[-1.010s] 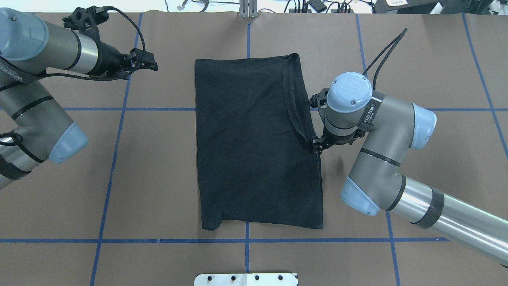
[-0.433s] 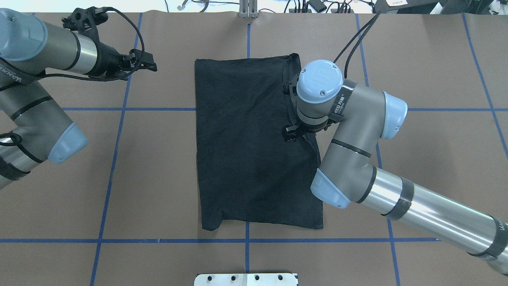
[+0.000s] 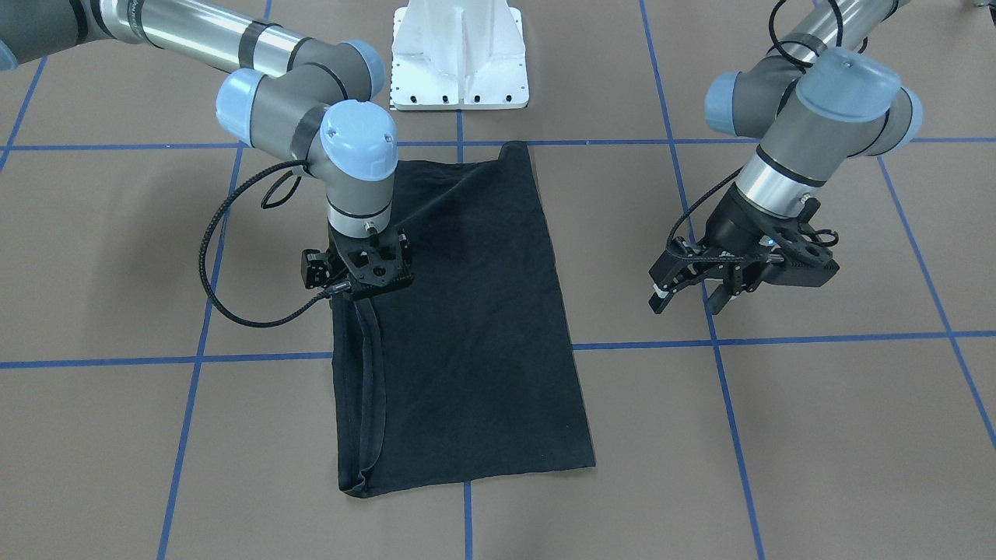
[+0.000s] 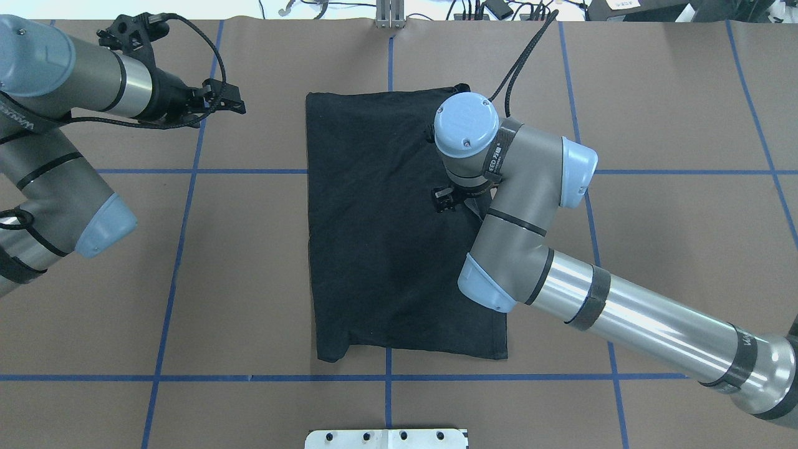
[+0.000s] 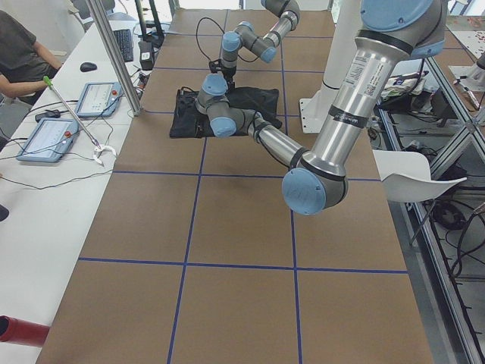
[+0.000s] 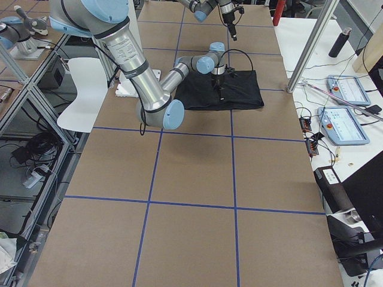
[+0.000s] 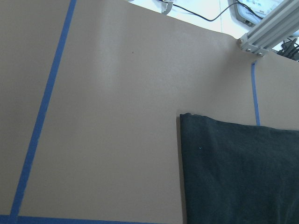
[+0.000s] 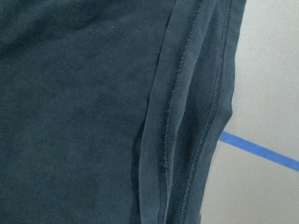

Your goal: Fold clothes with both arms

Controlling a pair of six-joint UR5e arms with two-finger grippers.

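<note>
— Two arms share one garment; why is only one of them over it?

— The black T-shirt lies flat in the middle of the table, plain side up and narrowed to a long rectangle. The right gripper hangs directly above the doubled seam band, near the long edge on the robot's right. Presumably that is the edge to be carried across next.

— Is it gripping the cloth?

— No, though that is hard to see. Its fingers are lost against the black fabric, and the right wrist view shows only stitching, no fingertips.

— And the left gripper?

— Its jaws are parted and hold nothing. It hovers above the table, well apart from the shirt's opposite long edge. As a judgement, it is parked clear so that the fold has an unobstructed side to land on. From there it is also placed to come in on that side's far corner when a two-handed fold is called for.
</note>
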